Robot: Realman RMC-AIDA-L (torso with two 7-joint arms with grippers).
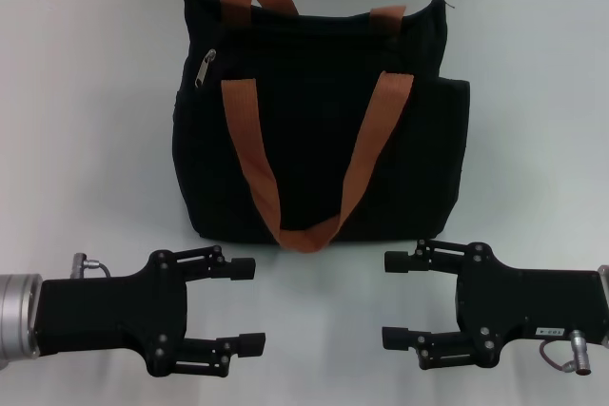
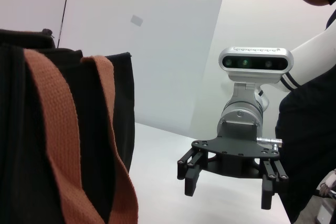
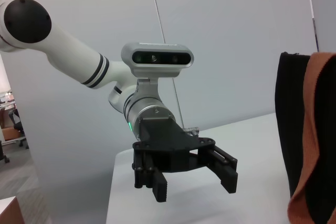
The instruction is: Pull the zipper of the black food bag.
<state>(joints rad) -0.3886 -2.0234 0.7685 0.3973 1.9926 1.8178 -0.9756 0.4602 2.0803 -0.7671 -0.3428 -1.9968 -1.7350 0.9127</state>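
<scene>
The zipper (image 1: 206,67), a small silver slider with a hanging tab, is seen high on the black food bag (image 1: 314,130), near the bag's upper corner on the robot's left side. The bag is stood upright on a white table (image 1: 86,140), toward the far edge. Two orange-brown webbing handles (image 1: 285,178) are draped over the bag; one falls down the front face in a long loop that reaches the bag's base.

Nearer than the bag, both hands are held low over the table, apart from the bag and from each other. The left hand (image 1: 244,303) is placed before the bag's left half, with its fingers spread wide and nothing held. The right hand (image 1: 398,299) is placed before the bag's right half, likewise spread wide and empty.

As judged from this, the task is not yet begun: the zipper is untouched. A reach to the slider, a pinch on the tab, and the pull along the track are all left to be done.
</scene>
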